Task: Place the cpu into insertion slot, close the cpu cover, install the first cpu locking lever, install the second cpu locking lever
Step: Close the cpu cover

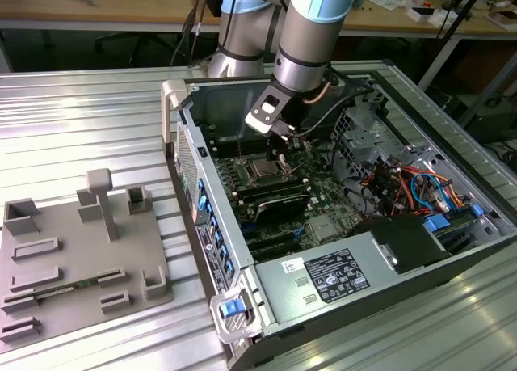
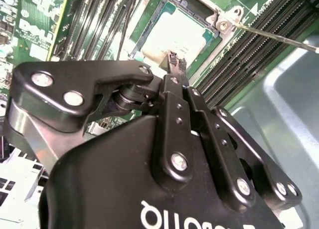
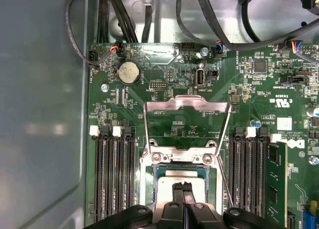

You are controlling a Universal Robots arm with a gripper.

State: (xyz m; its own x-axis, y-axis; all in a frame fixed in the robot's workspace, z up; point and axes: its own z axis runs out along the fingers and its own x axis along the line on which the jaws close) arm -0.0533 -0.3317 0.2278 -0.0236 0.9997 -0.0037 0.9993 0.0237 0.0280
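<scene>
Exterior view: high and off to one side, looking down into the open grey metal computer case (image 1: 218, 104) on the ribbed metal table (image 1: 81, 112), mid-range. First wrist view: close, square onto the green circuit board (image 3: 239, 89). Second wrist view: closer, oblique, past the black gripper (image 2: 174, 63). All three views share the square, metal-rimmed insertion slot (image 1: 264, 170) (image 2: 179, 32) (image 3: 174, 175).

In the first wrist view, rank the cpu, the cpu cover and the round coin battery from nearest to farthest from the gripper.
1. cpu: lying flat, right beneath the gripper tips.
2. cpu cover: raised open, just beyond the cpu.
3. coin battery: farthest, past the cover's raised edge and off to one side.
</scene>
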